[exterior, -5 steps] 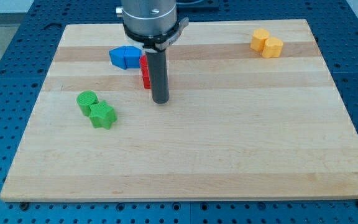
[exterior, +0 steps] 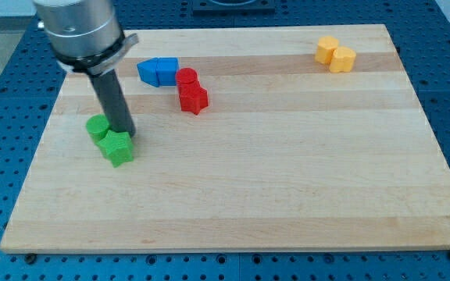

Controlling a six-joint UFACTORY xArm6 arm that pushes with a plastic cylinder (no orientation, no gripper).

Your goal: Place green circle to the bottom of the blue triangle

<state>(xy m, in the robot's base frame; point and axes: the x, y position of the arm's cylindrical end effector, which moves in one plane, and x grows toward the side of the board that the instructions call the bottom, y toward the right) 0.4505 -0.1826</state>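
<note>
The rod has swung across from beside the red blocks to the view's left, uncovering them, and the green pair has shifted slightly. My tip (exterior: 123, 131) now sits touching the green circle (exterior: 97, 127), just to its right, above the green star (exterior: 117, 147). There are no fingers here, only the rod. On the wooden surface (exterior: 287, 179) I count eight blocks: two green, two red (exterior: 191, 90), two blue (exterior: 158, 71), two yellow (exterior: 335, 54). The green circle lies below-left of the blue ones.

Grey metal cylinder, dark rod (exterior: 112, 101)
</note>
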